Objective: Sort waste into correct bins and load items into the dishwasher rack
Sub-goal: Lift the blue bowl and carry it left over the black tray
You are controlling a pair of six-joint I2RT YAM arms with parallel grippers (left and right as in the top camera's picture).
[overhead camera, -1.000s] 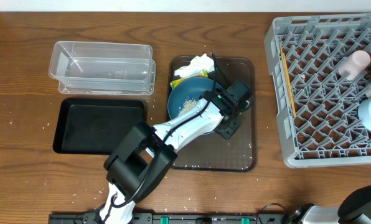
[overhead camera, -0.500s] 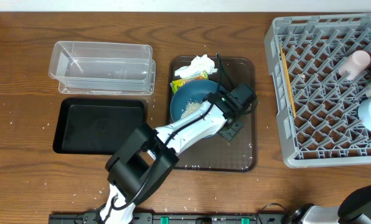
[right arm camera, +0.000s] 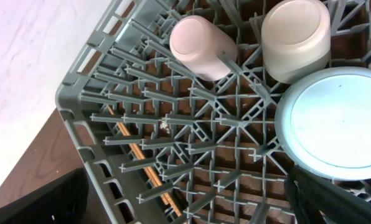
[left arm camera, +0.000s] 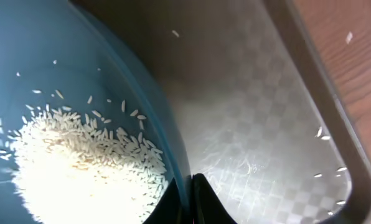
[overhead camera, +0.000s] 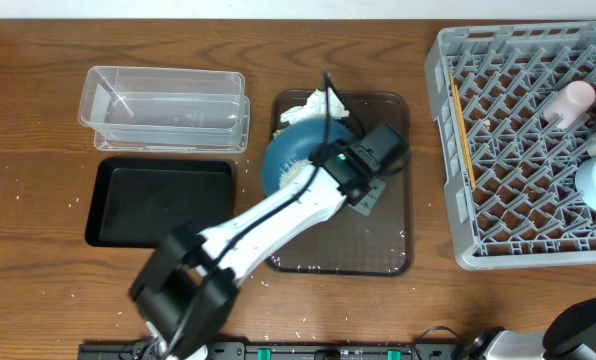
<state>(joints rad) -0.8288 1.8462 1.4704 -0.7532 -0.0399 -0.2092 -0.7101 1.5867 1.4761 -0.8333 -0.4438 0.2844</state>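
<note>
Wood-grain table (overhead camera: pixel 38 120), scattered with stray grains. Upper left: clear container (overhead camera: pixel 164 108); just below it, black tray (overhead camera: pixel 158 203). Both without waste in them.

Centre: brown serving tray (overhead camera: pixel 378 250) with dark-blue bowl (overhead camera: pixel 288 155) at its upper left, overlapping the tray's left edge as seen from overhead. Heap of rice (left arm camera: pixel 79 168) inside the bowl, piled toward the gripped side. Crumpled napkin (overhead camera: pixel 318 105) right behind the bowl, at the tray's far edge. Wrapper not clearly visible.

Left gripper (left arm camera: pixel 190 186): clamped down hard on the bowl's rim, fingers (left arm camera: pixel 204 202) either side of the wall, one inside, one outside. Checkered tray floor visible just beyond.

Right gripper (right arm camera: pixel 185 205): spread fully wide, holding nothing, hovering over the dishwasher rack (overhead camera: pixel 448 150) at the table's right end.

Already in the rack: pink cup (right arm camera: pixel 201 46) and pale cup (right arm camera: pixel 296 37) side by side, light-blue bowl (right arm camera: pixel 341 121) next to them, seemingly bottom up, and chopsticks (right arm camera: pixel 142 168) lying along the left wall, well apart from the cups.
</note>
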